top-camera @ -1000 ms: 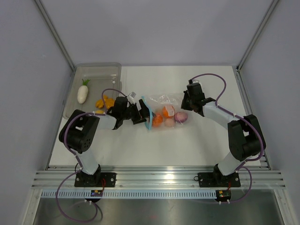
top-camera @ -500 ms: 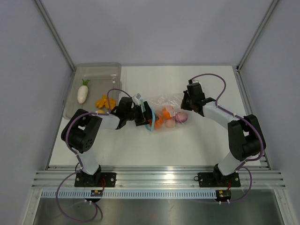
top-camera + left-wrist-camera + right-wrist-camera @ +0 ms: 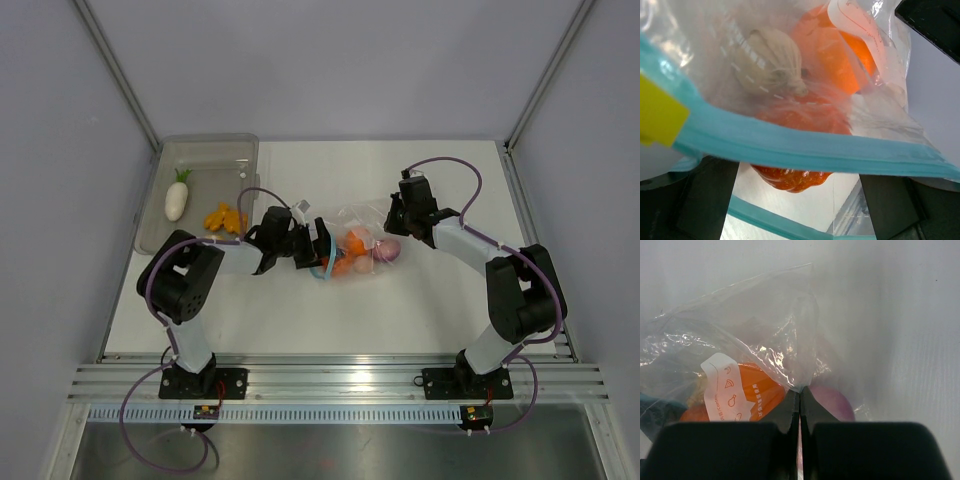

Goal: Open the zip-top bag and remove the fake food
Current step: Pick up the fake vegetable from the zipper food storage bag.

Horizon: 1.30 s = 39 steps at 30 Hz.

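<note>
Since a second ago the left gripper (image 3: 321, 250) has pushed right, into the mouth of the bag (image 3: 368, 222), and the crinkly film has bunched toward the right gripper (image 3: 392, 226). The left jaws stand wide apart and grip nothing. In the wrist view one soft blue zip strip (image 3: 805, 150) crosses between the dark fingers (image 3: 705, 200), with a yellow tab (image 3: 657, 117) at its end. The right gripper's fingertips are pressed together on a fold of clear film at the bag's far end. The bag lies mid-table (image 3: 420, 300) between the two grippers. It holds a ribbed orange piece (image 3: 790, 177), a smooth orange one (image 3: 822, 50), a pale wrinkled bulb (image 3: 772, 62) and a rounded purple onion (image 3: 829, 402). A smooth white radish (image 3: 177, 198) and small orange pieces (image 3: 224, 216) sit in the rigid grey tray (image 3: 205, 140) at the left.
</note>
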### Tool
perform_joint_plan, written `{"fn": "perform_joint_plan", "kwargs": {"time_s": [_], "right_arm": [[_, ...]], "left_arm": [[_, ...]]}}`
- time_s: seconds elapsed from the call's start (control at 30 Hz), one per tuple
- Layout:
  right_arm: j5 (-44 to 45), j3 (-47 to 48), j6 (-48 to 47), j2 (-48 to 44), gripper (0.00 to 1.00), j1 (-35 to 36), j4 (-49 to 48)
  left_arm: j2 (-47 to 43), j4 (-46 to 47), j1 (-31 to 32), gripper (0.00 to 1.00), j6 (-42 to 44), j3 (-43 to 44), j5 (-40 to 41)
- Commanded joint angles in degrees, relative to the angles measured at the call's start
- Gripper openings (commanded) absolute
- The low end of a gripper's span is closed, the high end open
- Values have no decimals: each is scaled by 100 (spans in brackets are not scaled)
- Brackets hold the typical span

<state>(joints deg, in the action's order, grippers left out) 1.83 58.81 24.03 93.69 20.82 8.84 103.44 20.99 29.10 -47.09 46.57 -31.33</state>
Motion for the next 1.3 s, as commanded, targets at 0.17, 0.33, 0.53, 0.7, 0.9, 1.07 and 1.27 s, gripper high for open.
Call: {"fn": "perform_joint_plan", "kwargs": {"time_s": [0.17,0.33,0.53,0.7,0.9,1.07,1.27], "right_arm": [[-156,70,67,-17,0,-34,-181],[-156,61,67,-18,0,-34,-190],[-156,52,93,-9,0,-34,-216],[-77,43,181,-17,0,-51,-216],[-156,-246,488,-184,0,-367,-488],[-358,-510,822,-263,0,-771,-752],[-235,-748,902,-553,0,-895,-823]], "left_arm": [[326,-218,219,99,253,546,145],[326,-245,227,91,306,573,189],[282,-148,227,62,306,555,110],[265,-69,219,52,271,573,-5],[80,-60,131,50,262,494,-84],[-51,-78,34,49,271,415,-101],[-289,-86,-212,48,271,266,-75]]}}
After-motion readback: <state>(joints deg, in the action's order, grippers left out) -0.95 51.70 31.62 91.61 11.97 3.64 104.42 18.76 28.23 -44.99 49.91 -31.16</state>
